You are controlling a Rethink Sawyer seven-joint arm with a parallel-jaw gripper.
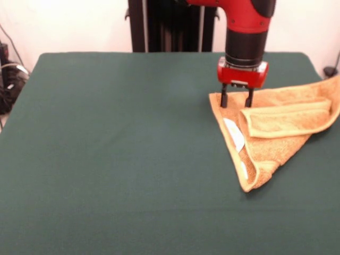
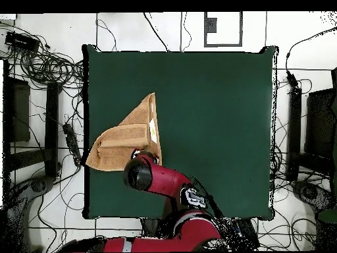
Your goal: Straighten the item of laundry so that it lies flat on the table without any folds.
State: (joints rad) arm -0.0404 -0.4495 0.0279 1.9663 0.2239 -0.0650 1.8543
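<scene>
The orange-tan towel [image 1: 276, 127] lies crumpled into a rough triangle at the right side of the green table [image 1: 106, 159]. One edge is folded over on top as a long flap [image 1: 287, 119], and a white tag [image 1: 234, 134] shows on its left side. My gripper [image 1: 236, 100] is open, pointing straight down, with both fingertips at the towel's far left corner; I cannot tell whether they touch it. In the overhead view the towel [image 2: 125, 140] lies at the table's [image 2: 210, 118] left edge, and the arm's wrist [image 2: 140, 172] hides the gripper and that corner.
The towel's outer corner reaches the table's edge [image 1: 336, 85], and in the overhead view it slightly overhangs that edge [image 2: 89, 162]. Cables and dark equipment [image 2: 46, 66] lie on the floor round the table. The robot's pedestal [image 1: 170, 24] stands behind the far edge.
</scene>
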